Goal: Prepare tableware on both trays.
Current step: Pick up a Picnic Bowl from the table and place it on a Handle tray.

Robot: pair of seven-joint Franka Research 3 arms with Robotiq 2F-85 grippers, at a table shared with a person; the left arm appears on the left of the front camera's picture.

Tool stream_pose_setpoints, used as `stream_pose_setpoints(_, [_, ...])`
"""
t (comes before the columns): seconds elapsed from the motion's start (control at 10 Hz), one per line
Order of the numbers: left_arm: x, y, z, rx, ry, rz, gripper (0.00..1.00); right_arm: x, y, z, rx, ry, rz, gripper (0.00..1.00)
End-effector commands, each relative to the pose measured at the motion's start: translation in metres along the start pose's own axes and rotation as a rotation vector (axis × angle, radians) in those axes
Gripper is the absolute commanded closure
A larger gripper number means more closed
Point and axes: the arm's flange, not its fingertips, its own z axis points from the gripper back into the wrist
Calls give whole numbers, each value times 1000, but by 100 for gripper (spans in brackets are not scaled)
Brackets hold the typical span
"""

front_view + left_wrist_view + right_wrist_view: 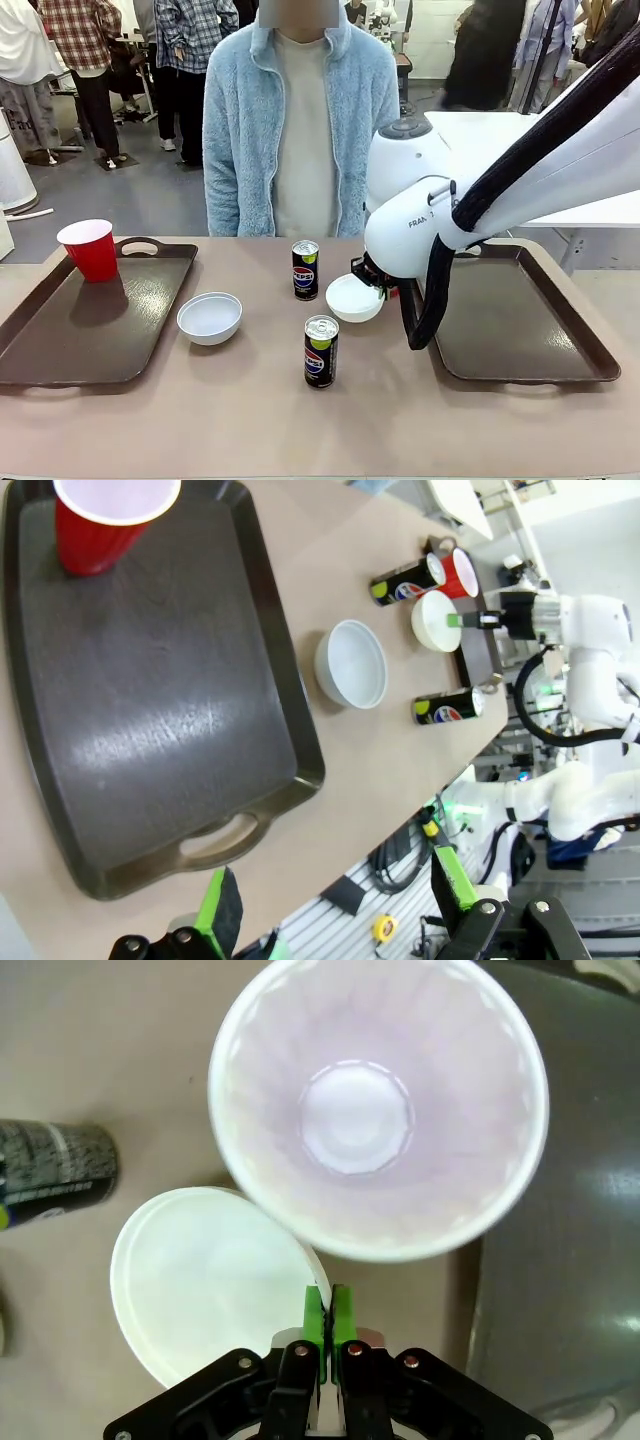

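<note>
The left tray [150, 710] spreads ahead of the left gripper [335, 895], whose fingers are wide apart and hold nothing. A red cup [100, 520] stands at the tray's far end. The right tray [560, 1260] lies just beside the right gripper [326, 1305], whose green pads are clamped on the rim of a white bowl [200, 1280]. A second cup [375, 1110] stands just beyond these pads. A Pepsi can [50, 1170] is on the side away from that tray.
</note>
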Motion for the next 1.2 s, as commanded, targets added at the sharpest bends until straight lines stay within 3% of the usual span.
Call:
stream_pose_setpoints(0.0, [1,0,1,-9,-13,-4,0,-25,-8,59,4,-32,50,100])
stream_pose_setpoints(0.3, [1,0,1,-9,-13,-4,0,-34,-45,124,50,-91,31,100])
stream_pose_setpoints(0.7, [1,0,1,-9,-13,-4,0,-31,-151,126,21,-15,34,100])
stream_pose_setpoints(0.9, [1,0,1,-9,-13,-4,0,-25,-205,136,41,-23,-57,100])
stream_pose_setpoints(1.1, [1,0,1,-9,-13,-4,0,-12,-233,127,57,-46,-139,100])
